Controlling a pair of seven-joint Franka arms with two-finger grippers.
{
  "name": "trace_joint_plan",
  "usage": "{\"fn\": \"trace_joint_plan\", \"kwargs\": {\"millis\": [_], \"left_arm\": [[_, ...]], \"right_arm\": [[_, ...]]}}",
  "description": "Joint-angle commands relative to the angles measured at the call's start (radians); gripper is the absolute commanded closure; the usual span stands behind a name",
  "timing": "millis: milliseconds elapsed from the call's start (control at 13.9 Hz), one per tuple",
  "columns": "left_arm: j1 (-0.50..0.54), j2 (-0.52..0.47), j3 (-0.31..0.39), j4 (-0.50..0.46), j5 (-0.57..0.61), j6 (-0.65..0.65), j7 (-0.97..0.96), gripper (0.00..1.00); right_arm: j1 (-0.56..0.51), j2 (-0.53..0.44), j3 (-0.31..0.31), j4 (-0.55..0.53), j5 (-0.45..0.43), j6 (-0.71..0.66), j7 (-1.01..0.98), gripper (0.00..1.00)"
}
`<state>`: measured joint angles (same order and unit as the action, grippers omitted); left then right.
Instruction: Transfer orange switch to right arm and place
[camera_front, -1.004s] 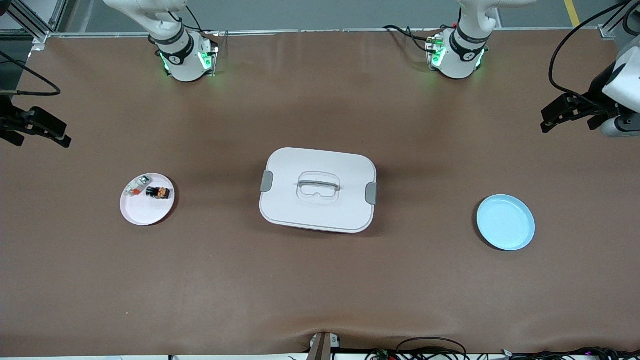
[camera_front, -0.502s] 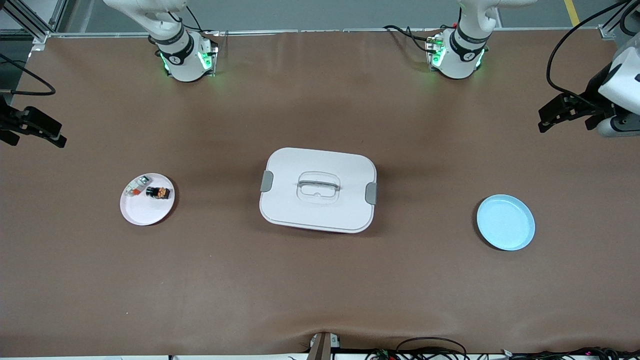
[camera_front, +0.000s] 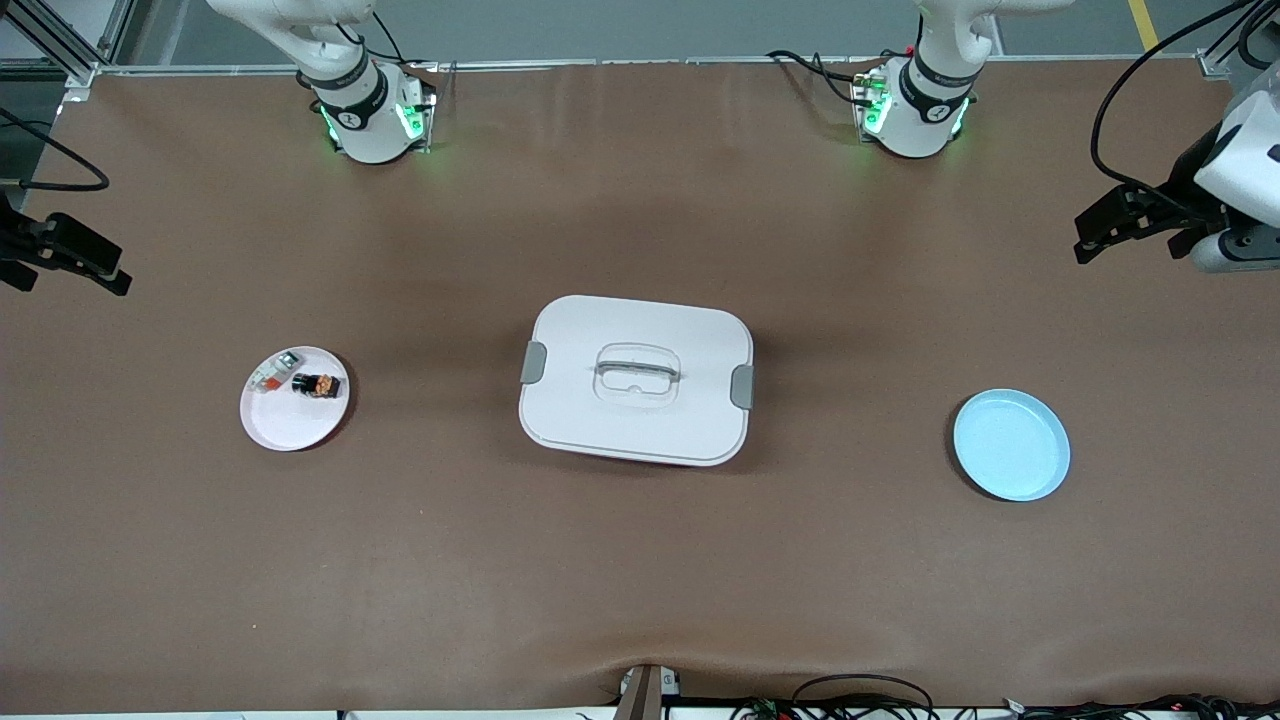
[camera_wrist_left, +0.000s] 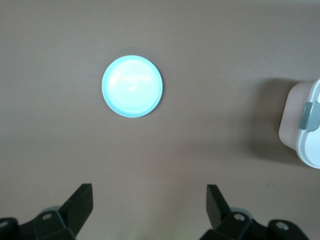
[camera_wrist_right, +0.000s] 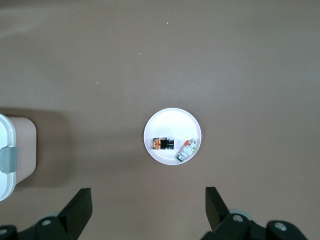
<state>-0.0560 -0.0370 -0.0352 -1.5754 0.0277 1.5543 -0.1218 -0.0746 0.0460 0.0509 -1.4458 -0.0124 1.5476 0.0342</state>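
Observation:
The orange switch (camera_front: 317, 385) is a tiny black block with an orange face. It lies on the white plate (camera_front: 290, 435) toward the right arm's end of the table, beside a small white-grey part (camera_front: 272, 372). The right wrist view shows the switch (camera_wrist_right: 163, 144) and that plate (camera_wrist_right: 172, 117) from high above. My right gripper (camera_front: 95, 270) hangs open and empty over the table's edge at that end; its jaws (camera_wrist_right: 149, 205) stand wide apart. My left gripper (camera_front: 1105, 228) is open and empty, high over the left arm's end, its jaws (camera_wrist_left: 150, 205) wide apart.
A white lidded box (camera_front: 636, 380) with grey latches stands mid-table. An empty light blue plate (camera_front: 1011, 445) lies toward the left arm's end and also shows in the left wrist view (camera_wrist_left: 132, 86). The box's ends show in both wrist views.
Both grippers have hardly moved, out at the table's ends. The switch, plates and box have not moved.

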Motion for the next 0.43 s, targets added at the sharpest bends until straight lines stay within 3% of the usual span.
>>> {"fn": "trace_joint_plan", "kwargs": {"millis": [0, 358], "left_arm": [[-0.002, -0.004, 0.000, 0.021, -0.014, -0.025, 0.007, 0.00], [-0.002, -0.006, 0.000, 0.021, -0.017, -0.039, 0.008, 0.00]], "right_arm": [[-0.016, -0.003, 0.010, 0.013, 0.022, -0.009, 0.015, 0.00], [-0.011, -0.001, 0.012, 0.013, 0.025, -0.003, 0.015, 0.00]]}}
